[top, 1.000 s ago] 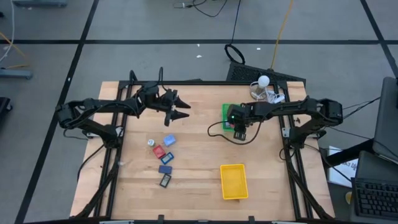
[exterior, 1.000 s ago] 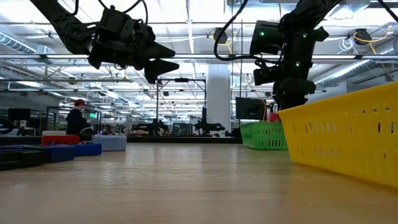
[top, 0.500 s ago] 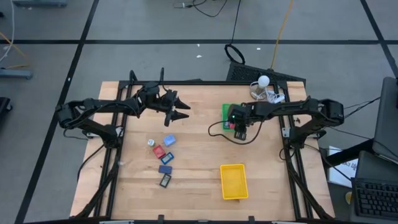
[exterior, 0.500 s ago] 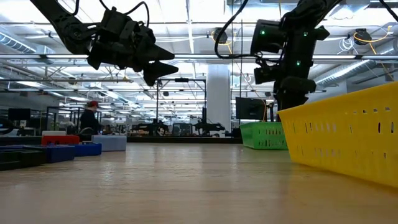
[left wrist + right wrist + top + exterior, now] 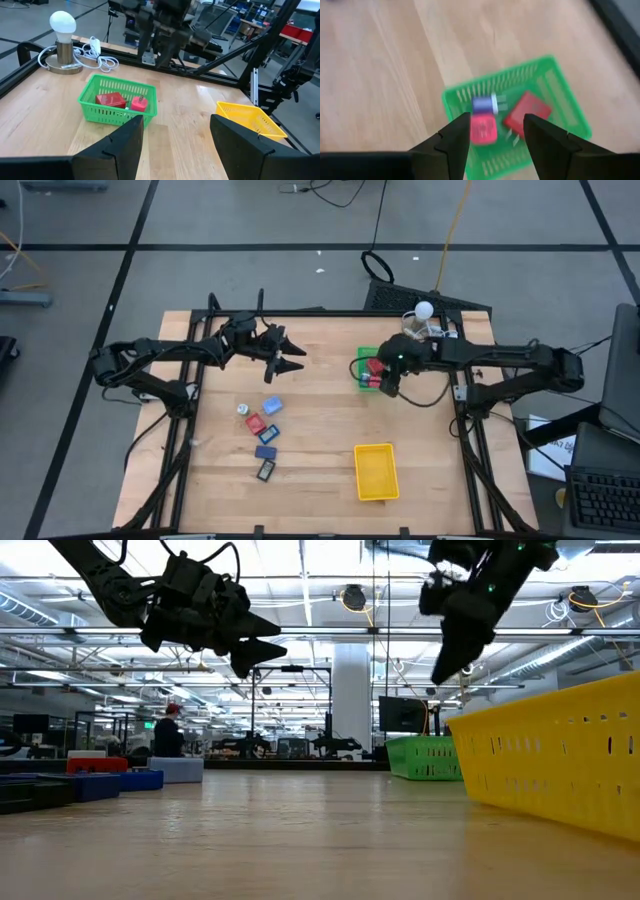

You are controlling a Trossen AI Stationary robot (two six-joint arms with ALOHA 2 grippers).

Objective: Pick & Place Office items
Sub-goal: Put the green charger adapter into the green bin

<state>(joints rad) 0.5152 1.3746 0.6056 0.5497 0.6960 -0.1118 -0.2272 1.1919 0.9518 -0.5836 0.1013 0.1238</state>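
Right hand (image 5: 388,383) hangs empty, fingers apart, above the green tray (image 5: 361,367) holding red pieces (image 5: 526,113) — drop step looks finished; left hand (image 5: 292,355) waits, fingers apart, mid-worktop; next likely calls for reaching the loose office items (image 5: 262,432) — well apart.

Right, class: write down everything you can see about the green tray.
The green tray is a small rectangular basket that looks like plastic, with slotted walls and an open top. It sits flat on the wooden table, toward the right arm's side, and nothing grips it. Inside lie a flat red piece, a smaller red piece and a blue-and-white one. The right pincer hovers open above it.
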